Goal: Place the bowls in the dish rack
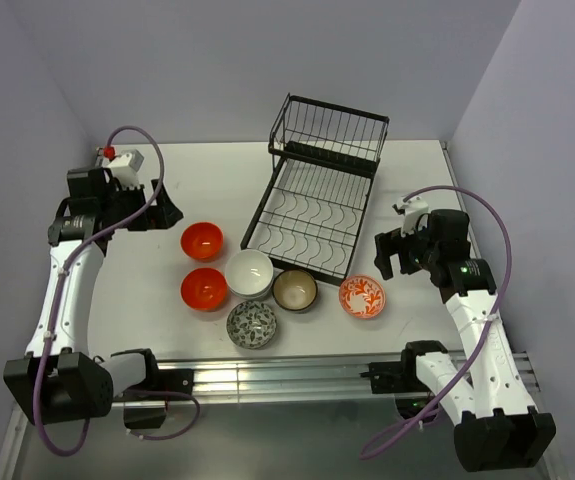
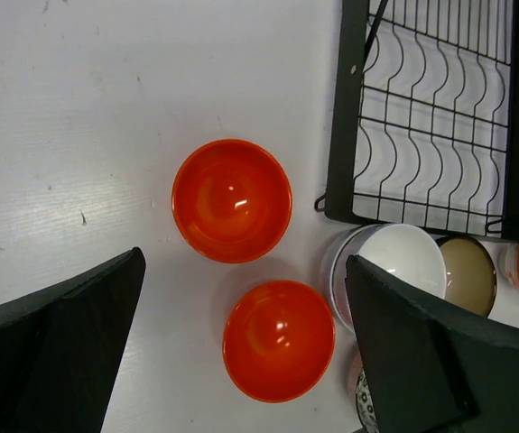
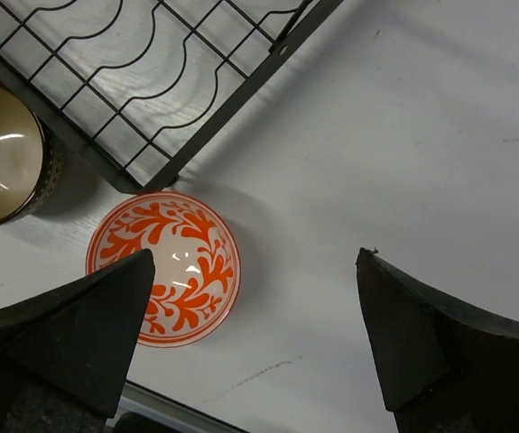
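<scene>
Left gripper (image 2: 245, 263): fingers spread wide, holding nothing, poised over the upper red bowl (image 2: 232, 200) at the centre of the left wrist view, with the lower red bowl (image 2: 279, 340) just beneath. Right gripper (image 3: 254, 257): equally wide and empty, above the orange-and-white bowl (image 3: 163, 268) at lower left of its own view. All six bowls on the table (image 1: 137, 300) at centre of the overhead view, none yet in the rack (image 1: 312, 205) at upper centre.

For a clean first pick: drop straight down, slip one finger inside the rim and one outside, pinch the wall, lift well clear before swinging over. Stand each bowl on edge between the curved wires of the flat tray.

Mind the crowding: white bowl (image 1: 249, 273) and brown bowl (image 1: 295, 290) close together, tight against the rack's near frame; grey patterned bowl (image 1: 252, 324) just below them. Probably best to take the outer bowls first, and to avoid clipping the rack's corner beside the orange-and-white bowl.
</scene>
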